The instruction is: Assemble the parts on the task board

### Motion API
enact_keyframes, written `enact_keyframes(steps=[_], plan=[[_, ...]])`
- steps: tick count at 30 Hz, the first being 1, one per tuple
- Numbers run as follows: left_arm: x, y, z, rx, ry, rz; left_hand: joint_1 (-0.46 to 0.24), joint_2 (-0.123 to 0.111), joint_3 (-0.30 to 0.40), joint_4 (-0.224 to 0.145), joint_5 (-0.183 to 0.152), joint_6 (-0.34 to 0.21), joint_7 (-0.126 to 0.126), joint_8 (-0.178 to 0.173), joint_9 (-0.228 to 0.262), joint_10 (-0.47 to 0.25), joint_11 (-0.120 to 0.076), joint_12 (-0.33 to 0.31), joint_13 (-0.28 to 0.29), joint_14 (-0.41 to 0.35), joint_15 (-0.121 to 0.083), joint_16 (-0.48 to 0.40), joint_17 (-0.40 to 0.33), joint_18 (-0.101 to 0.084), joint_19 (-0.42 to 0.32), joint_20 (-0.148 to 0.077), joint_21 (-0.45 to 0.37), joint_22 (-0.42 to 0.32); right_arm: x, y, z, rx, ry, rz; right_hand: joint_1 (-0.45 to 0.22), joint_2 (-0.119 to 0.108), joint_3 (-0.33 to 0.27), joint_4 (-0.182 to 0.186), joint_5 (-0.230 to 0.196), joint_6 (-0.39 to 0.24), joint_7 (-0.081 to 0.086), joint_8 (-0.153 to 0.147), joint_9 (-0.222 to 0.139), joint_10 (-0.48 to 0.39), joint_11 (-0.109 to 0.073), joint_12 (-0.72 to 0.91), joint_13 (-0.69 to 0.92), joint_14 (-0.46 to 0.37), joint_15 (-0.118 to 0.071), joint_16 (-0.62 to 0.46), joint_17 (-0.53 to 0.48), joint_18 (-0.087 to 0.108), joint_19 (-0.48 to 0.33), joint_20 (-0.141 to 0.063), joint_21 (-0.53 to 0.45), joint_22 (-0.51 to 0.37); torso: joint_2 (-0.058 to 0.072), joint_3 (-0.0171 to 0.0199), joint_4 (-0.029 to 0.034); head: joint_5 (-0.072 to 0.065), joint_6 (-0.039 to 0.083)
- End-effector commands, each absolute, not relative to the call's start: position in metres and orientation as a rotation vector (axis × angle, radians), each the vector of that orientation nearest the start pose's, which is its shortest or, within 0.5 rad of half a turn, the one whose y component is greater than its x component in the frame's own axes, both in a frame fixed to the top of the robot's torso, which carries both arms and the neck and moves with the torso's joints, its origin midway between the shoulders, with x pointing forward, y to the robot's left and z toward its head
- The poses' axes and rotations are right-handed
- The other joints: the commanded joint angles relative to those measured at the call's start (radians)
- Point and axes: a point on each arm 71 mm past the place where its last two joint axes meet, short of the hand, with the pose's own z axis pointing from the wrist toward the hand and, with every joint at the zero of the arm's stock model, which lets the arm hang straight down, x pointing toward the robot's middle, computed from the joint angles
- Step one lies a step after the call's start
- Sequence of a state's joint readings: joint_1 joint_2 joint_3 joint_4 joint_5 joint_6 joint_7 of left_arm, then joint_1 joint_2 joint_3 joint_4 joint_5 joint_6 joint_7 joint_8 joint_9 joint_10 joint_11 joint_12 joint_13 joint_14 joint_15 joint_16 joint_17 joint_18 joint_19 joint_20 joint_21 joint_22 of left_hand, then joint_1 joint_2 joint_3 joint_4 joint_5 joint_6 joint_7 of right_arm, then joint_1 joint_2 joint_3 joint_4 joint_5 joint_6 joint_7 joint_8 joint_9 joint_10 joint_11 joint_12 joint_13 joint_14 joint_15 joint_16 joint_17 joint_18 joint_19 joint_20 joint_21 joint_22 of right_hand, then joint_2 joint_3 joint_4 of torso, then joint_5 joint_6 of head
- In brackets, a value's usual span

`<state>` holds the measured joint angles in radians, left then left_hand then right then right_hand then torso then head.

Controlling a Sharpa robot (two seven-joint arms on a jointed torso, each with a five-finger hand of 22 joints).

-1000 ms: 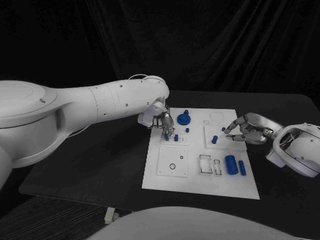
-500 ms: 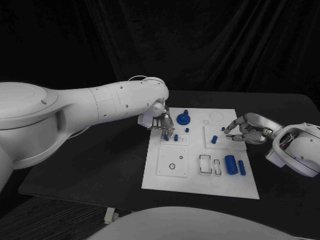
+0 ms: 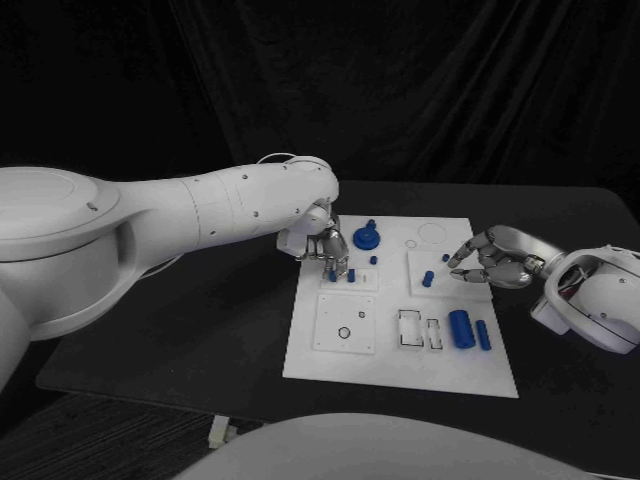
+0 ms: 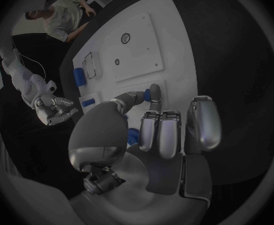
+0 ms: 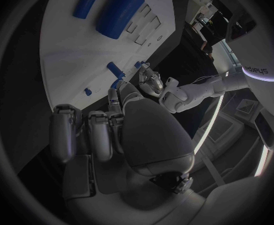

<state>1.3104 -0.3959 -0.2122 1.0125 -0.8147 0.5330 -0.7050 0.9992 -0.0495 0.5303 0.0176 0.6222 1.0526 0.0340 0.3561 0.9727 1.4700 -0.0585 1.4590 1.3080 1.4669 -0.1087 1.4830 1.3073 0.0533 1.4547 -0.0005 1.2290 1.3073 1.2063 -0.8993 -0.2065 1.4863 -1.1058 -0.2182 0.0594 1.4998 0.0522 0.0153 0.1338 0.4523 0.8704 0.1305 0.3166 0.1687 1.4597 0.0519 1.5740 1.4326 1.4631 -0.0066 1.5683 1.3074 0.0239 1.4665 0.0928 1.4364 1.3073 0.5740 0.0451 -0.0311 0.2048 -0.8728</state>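
Observation:
The white task board (image 3: 404, 352) lies in the middle of the black table. My left hand (image 3: 322, 243) hovers over its far left part and pinches a small blue peg (image 4: 153, 92) between thumb and a finger, the peg (image 3: 332, 271) pointing down at the board. A second short peg (image 3: 352, 275) stands just beside it, and a round blue knob (image 3: 371, 238) sits behind. My right hand (image 3: 496, 260) hangs at the board's right edge with fingers loosely bent and apart, holding nothing. Its fingertips are close to a blue peg (image 3: 428, 280) and a tiny blue piece (image 3: 447, 258).
A thick blue cylinder (image 3: 462, 327) and a slim one (image 3: 483, 336) lie on the board's near right, beside rectangular slots (image 3: 411, 325). A square plate with round holes (image 3: 348, 322) takes up the near left. Bare black table lies to either side.
My left hand has edged slightly right with the peg. The right hand and the parts on the board have stayed put.

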Motion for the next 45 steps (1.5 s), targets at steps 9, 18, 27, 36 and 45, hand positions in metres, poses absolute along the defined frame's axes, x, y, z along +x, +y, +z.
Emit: enact_keyframes(steps=[9, 18, 27, 36, 45], plan=[[0.5276, 0.1438, -0.2634, -0.080, 2.772, -0.034, 0.000, 0.014, 0.177, -0.168, -0.003, 0.009, -0.019, -0.001, 0.000, 0.061, -0.002, -0.004, 0.180, 0.086, -0.004, -0.004, 0.208, 0.018, -0.006, -0.001, -0.007, 0.122, 0.4605, -0.2376, -0.2485, 0.062, 1.959, 0.811, 0.011, -0.002, -0.001, -0.004, 0.005, 0.003, 0.001, -0.007, -0.001, 0.111, 0.003, -0.003, 0.138, 0.108, -0.002, 0.003, 0.263, 0.016, 0.008, 0.008, -0.003, 0.211, 0.000, 0.0003, 0.0002, -0.003, 0.000], [0.5285, 0.1451, -0.2646, -0.068, 2.765, -0.014, 0.000, 0.015, 0.177, -0.168, -0.006, 0.008, -0.019, -0.002, 0.000, 0.061, -0.001, -0.005, 0.179, 0.086, -0.004, -0.004, 0.208, 0.018, -0.007, 0.000, -0.008, 0.122, 0.4599, -0.2380, -0.2500, 0.063, 1.963, 0.811, 0.011, -0.002, -0.001, -0.004, 0.005, 0.003, 0.001, -0.007, -0.001, 0.111, 0.003, -0.003, 0.138, 0.108, -0.002, 0.003, 0.263, 0.016, 0.008, 0.008, -0.003, 0.211, 0.000, 0.0003, -0.0001, -0.003, 0.000], [0.5279, 0.1460, -0.2678, -0.057, 2.772, 0.002, -0.001, 0.021, 0.177, -0.168, -0.023, 0.004, -0.016, -0.009, -0.001, 0.059, 0.001, -0.008, 0.177, 0.085, -0.001, -0.008, 0.206, 0.019, -0.010, 0.002, -0.014, 0.121, 0.4595, -0.2382, -0.2509, 0.064, 1.966, 0.811, 0.011, -0.002, 0.000, -0.005, 0.004, 0.003, 0.001, -0.007, -0.002, 0.111, 0.004, -0.003, 0.138, 0.108, -0.002, 0.003, 0.263, 0.016, 0.007, 0.008, -0.005, 0.210, 0.000, 0.0002, 0.0001, -0.003, 0.000], [0.5270, 0.1451, -0.2705, -0.056, 2.775, 0.004, 0.003, 0.029, 0.174, -0.167, -0.054, 0.000, -0.013, -0.021, -0.003, 0.057, 0.004, -0.012, 0.175, 0.083, 0.002, -0.011, 0.204, 0.019, -0.013, 0.005, -0.019, 0.122, 0.4595, -0.2375, -0.2518, 0.062, 1.970, 0.813, 0.011, -0.002, 0.000, -0.006, 0.004, 0.003, 0.001, -0.007, -0.002, 0.111, 0.004, -0.003, 0.138, 0.108, -0.002, 0.003, 0.263, 0.016, 0.006, 0.008, -0.007, 0.210, 0.000, 0.0002, -0.0002, -0.002, 0.000], [0.5265, 0.1445, -0.2714, -0.058, 2.773, 0.002, 0.007, 0.033, 0.154, -0.160, -0.061, -0.003, -0.008, -0.035, -0.007, 0.052, 0.008, -0.023, 0.168, 0.080, 0.006, -0.019, 0.200, 0.021, -0.018, 0.009, -0.029, 0.121, 0.4593, -0.2373, -0.2524, 0.061, 1.973, 0.814, 0.011, -0.002, 0.000, -0.006, 0.004, 0.003, 0.001, -0.007, -0.002, 0.111, 0.004, -0.003, 0.138, 0.108, -0.002, 0.003, 0.263, 0.016, 0.006, 0.008, -0.007, 0.210, 0.000, 0.0003, 0.0003, -0.003, 0.000]])
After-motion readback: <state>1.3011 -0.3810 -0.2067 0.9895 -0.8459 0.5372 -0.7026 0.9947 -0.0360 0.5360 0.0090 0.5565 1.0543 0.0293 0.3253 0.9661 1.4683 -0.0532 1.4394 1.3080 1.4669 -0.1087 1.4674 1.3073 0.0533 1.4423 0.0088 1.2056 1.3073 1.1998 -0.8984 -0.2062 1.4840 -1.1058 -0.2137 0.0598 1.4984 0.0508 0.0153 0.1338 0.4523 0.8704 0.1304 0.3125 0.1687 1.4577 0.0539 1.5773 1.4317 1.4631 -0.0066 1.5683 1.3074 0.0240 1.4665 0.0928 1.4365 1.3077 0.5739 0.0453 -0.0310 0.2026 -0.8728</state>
